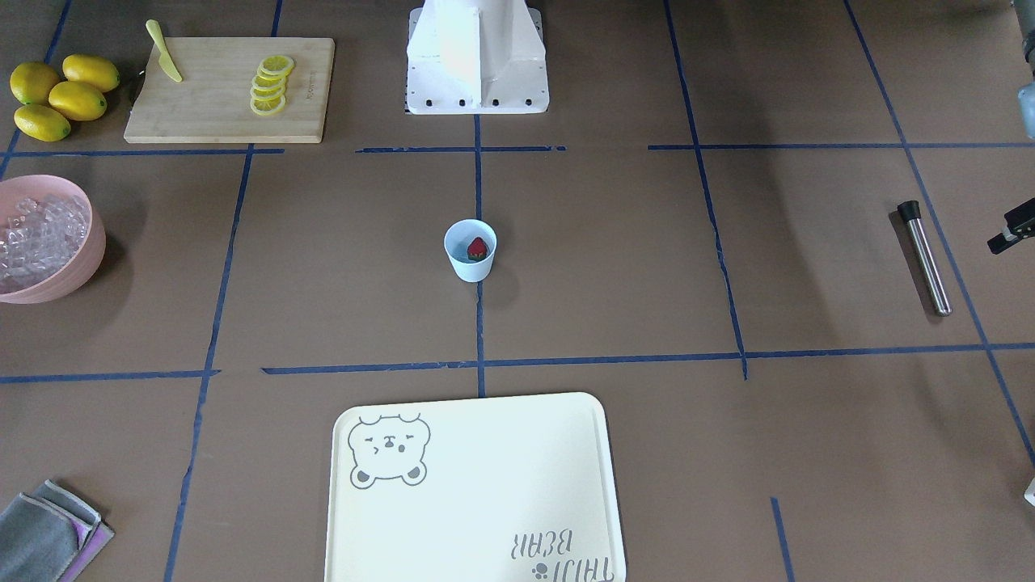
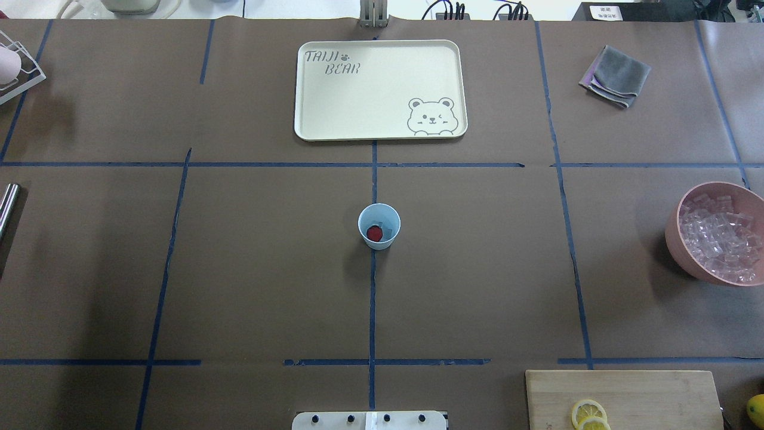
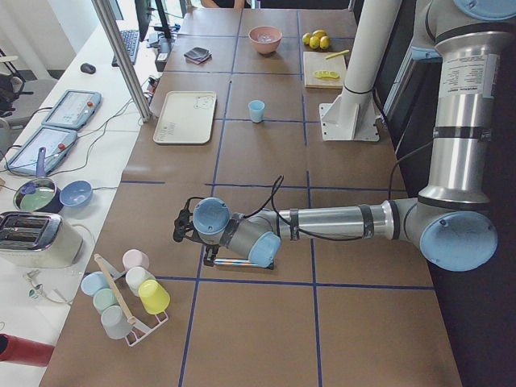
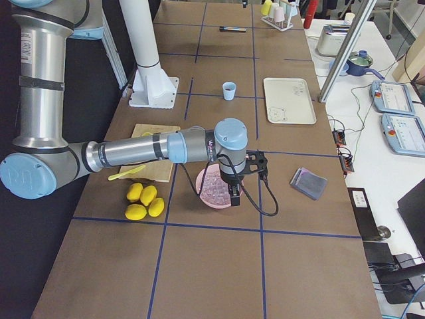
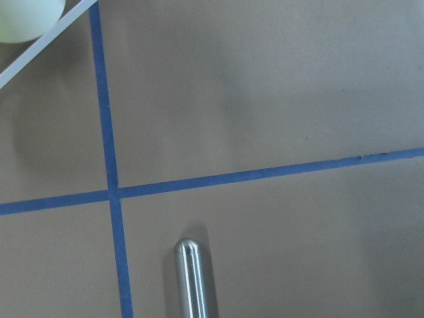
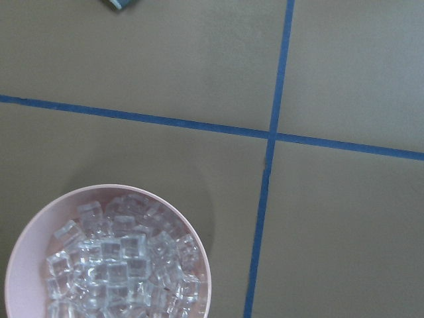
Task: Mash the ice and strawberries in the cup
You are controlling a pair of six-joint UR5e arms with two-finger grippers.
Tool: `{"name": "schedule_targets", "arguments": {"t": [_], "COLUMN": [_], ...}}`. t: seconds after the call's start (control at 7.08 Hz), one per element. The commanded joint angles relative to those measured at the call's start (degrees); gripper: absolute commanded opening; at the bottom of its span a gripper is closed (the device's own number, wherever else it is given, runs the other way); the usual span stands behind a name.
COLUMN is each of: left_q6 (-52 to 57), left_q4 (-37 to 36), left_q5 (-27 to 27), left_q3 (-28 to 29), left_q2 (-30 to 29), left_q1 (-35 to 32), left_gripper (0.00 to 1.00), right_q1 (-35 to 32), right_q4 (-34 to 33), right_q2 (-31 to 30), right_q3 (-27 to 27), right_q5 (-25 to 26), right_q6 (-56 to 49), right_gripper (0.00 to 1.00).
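The light-blue cup (image 1: 470, 252) stands at the table's middle, also seen from overhead (image 2: 379, 226). The red strawberry (image 1: 478, 247) lies inside it, with what looks like a clear ice cube (image 2: 389, 230) beside it. More ice (image 6: 119, 265) fills the pink bowl (image 6: 109, 189). My right gripper (image 4: 232, 193) hovers over that bowl; it is open. My left gripper (image 3: 211, 256) hangs just above a steel muddler with a black tip (image 1: 926, 259), whose rounded end shows in the left wrist view (image 5: 193, 278); this gripper is open too.
A cream bear tray (image 2: 382, 89) lies beyond the cup. A cutting board (image 1: 230, 89) carries lemon slices (image 1: 269, 85) and a yellow knife (image 1: 164, 51), with whole lemons (image 1: 61, 97) beside it. There is a grey cloth (image 2: 616, 76) at the table's right end and a rack of cups (image 3: 129, 294) at the table's left end.
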State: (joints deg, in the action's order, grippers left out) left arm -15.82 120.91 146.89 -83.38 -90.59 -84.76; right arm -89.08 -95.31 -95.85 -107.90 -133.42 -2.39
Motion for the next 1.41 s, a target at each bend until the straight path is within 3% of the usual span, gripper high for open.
{"name": "schedule_targets", "arguments": {"t": [0.0, 0.28, 0.56, 0.85, 1.27], "left_q6": [0.52, 13.64, 20.29, 26.69, 26.72], "left_q4": [-9.40, -26.06, -37.63, -39.52, -39.52], "left_q5": [0.24, -0.72, -6.68, -8.53, -9.34], "left_q3": [-5.79, -12.74, -20.13, -20.77, -21.30], "left_q2": [0.24, 0.24, 0.41, 6.79, 9.73], "left_q1": [-1.63, -4.26, -4.97, -6.37, -6.38], "left_gripper": [1.00, 1.00, 1.00, 1.00, 1.00], "right_q1": [0.13, -0.05, -0.22, -0.22, -0.22], "right_q4": [-3.65, -3.65, -3.65, -3.74, -3.92], "right_q2": [2.94, 4.79, 4.44, 2.52, 2.68], "right_q3": [3.64, 6.12, 6.21, 7.17, 6.83], "right_q5": [1.41, 1.41, 1.15, 0.44, -0.96], "right_q6": [-3.66, -4.64, -5.69, -7.98, -7.64], "right_gripper": [1.00, 1.00, 1.00, 1.00, 1.00]}}
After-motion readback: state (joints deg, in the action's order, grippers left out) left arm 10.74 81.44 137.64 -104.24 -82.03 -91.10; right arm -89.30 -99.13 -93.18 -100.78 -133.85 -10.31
